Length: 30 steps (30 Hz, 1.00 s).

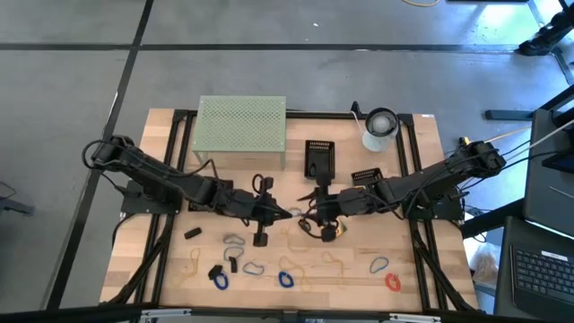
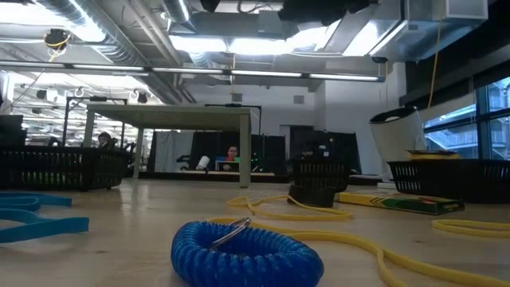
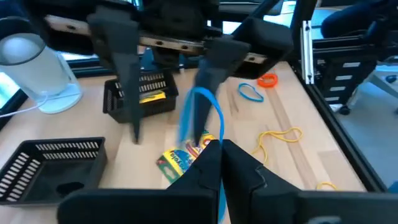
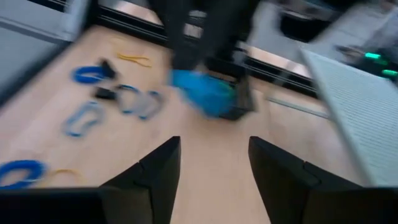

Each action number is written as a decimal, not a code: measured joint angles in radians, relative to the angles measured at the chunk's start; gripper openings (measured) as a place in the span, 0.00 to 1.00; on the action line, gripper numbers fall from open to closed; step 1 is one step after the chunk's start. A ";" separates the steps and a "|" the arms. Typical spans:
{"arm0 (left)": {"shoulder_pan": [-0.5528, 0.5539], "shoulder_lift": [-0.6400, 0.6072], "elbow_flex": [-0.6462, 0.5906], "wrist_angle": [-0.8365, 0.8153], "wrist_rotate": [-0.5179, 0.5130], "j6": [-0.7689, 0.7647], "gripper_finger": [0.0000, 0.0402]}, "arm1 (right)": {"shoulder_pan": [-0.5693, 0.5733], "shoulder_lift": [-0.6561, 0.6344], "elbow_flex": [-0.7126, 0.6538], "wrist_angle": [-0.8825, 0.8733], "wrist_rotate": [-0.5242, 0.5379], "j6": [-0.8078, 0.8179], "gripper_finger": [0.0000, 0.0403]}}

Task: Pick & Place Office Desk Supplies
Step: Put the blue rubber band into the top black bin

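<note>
Beside the pale-green mesh stand [image 1: 240,131], the left gripper [image 1: 285,213] has its fingers clenched on a blue loop clip [image 3: 200,115]. A black basket [image 3: 142,96] stands near a yellow crayon box [image 3: 152,97]. The right gripper [image 1: 311,215] hovers with fingers spread, empty; its view is blurred.

Before me on the wooden surface [image 2: 159,203]: a blue coiled loop clip [image 2: 243,253], yellow rubber bands [image 2: 351,239], a yellow-green crayon box [image 2: 402,202].

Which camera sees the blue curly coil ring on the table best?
The low view: the blue curly coil ring sits big, right up front. The high view shows it tiny; the right wrist view only blurred; the left wrist view misses it.
</note>
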 joint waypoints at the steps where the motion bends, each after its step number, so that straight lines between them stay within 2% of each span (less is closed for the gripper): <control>1: -0.002 0.000 0.000 0.000 -0.011 0.000 0.01 | 0.000 0.000 0.000 0.006 -0.043 0.000 0.50; 4: -0.004 0.000 0.000 0.000 -0.023 0.000 0.01 | 0.001 0.000 0.000 0.036 -0.139 0.000 0.54; 6: -0.004 0.000 0.000 0.000 -0.024 0.000 0.00 | 0.000 0.000 0.000 0.063 -0.157 0.000 0.56; 11: -0.004 0.000 0.000 0.003 -0.021 0.000 0.01 | 0.000 0.000 0.000 0.101 -0.155 0.000 0.60; 18: -0.004 0.000 0.000 0.005 0.040 -0.008 0.00 | 0.000 0.000 0.000 0.102 -0.107 -0.001 0.61; 24: -0.004 0.000 0.000 0.005 -0.069 -0.007 0.02 | 0.000 0.000 0.000 0.134 -0.197 0.020 0.61; 30: -0.004 0.000 0.000 0.005 -0.080 -0.007 0.02 | 0.000 0.000 0.000 0.149 -0.210 0.035 0.61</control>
